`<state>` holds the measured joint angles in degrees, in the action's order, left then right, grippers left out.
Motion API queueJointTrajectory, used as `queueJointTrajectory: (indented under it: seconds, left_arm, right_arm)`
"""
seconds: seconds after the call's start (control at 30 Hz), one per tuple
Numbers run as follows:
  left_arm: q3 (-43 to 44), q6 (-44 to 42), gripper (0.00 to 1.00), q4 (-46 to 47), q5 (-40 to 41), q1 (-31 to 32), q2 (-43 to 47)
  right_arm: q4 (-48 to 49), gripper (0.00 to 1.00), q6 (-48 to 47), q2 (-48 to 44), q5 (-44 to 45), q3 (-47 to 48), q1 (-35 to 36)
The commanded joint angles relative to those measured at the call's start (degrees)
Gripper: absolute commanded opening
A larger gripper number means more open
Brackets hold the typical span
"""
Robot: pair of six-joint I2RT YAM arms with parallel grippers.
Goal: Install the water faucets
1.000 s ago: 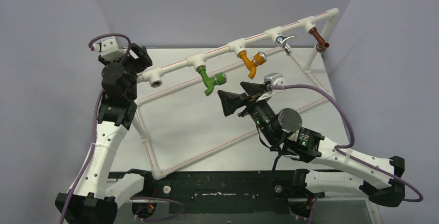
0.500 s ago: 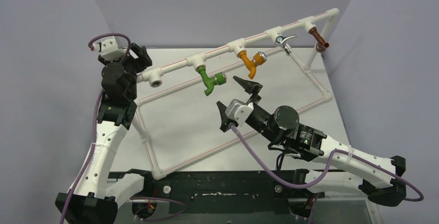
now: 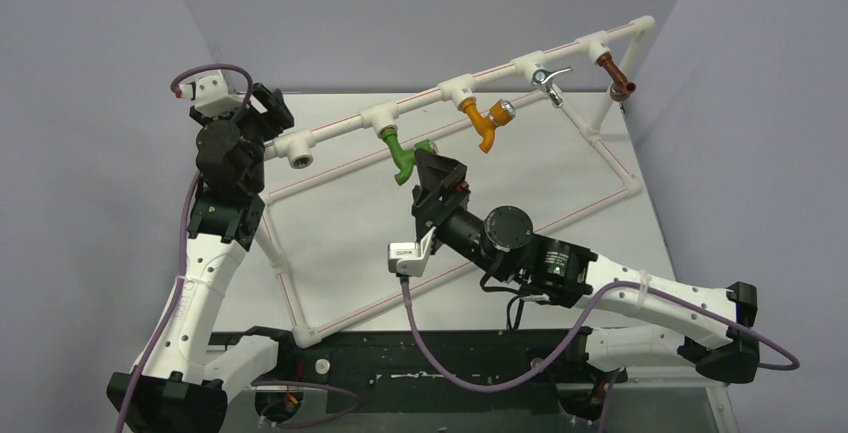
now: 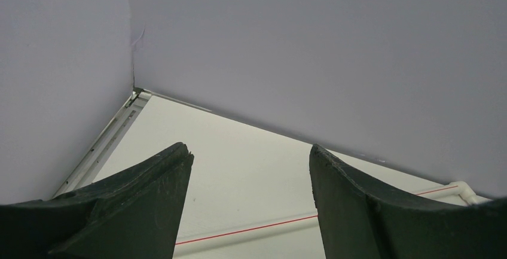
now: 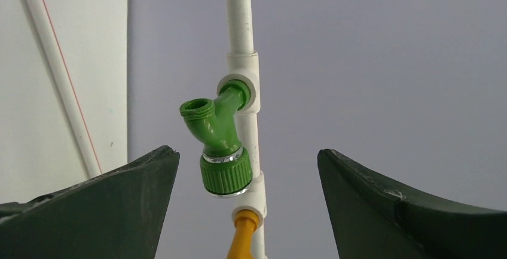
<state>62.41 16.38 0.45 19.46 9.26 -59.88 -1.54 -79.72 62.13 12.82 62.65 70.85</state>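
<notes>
The green water faucet (image 3: pixel 402 158) hangs from a tee on the white pipe rail (image 3: pixel 340 130), its knob end partly hidden by my right gripper in the top view. In the right wrist view the green faucet (image 5: pixel 217 144) sits screwed into the tee, ahead of and between my open fingers, not touched. My right gripper (image 3: pixel 437 175) is open just below and right of the faucet. My left gripper (image 3: pixel 268 105) is open and empty at the rail's left end, above the empty socket (image 3: pixel 301 161).
An orange tap (image 3: pixel 487 121), a chrome tap (image 3: pixel 546 80) and a brown fitting (image 3: pixel 619 83) hang further right on the rail. White frame pipes (image 3: pixel 450 268) lie on the table under my right arm. Grey walls close in behind and at both sides.
My right arm has rolled its wrist over and moved left toward the green faucet, its open fingers now close to the knob. The left arm has not moved.
</notes>
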Motion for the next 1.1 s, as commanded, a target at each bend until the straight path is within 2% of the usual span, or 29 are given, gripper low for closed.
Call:
queueJointTrajectory:
  seconds: [0.0,0.3,0.67,0.83,1.07]
  left_arm:
    - [-4.6,-1.1,0.69,-15.5,-2.1,-0.3,-3.5]
    - [-4.6,-1.1,0.69,-15.6,-2.1,-0.3,-3.5]
    - [-4.6,-1.2,0.69,-15.6,-2.0,-0.3,-3.4]
    - [-4.7,-1.2,0.69,-15.6,-2.0,-0.4,-3.5]
    - [-4.6,-1.2,0.69,-15.7,-2.0,-0.3,-3.4]
  right_arm:
    - [10.9,0.89,-10.3,2.0,6.9,-1.3,0.7]
    - [14.4,0.85,-12.1,7.8,7.8,-0.2,-0.5]
    - [16.1,0.64,-11.8,11.6,9.9,1.2,-1.9]
    - [16.7,0.47,-10.1,12.0,9.9,1.2,-2.0]
    - [20.0,0.1,-7.0,12.9,11.5,1.1,-1.9]
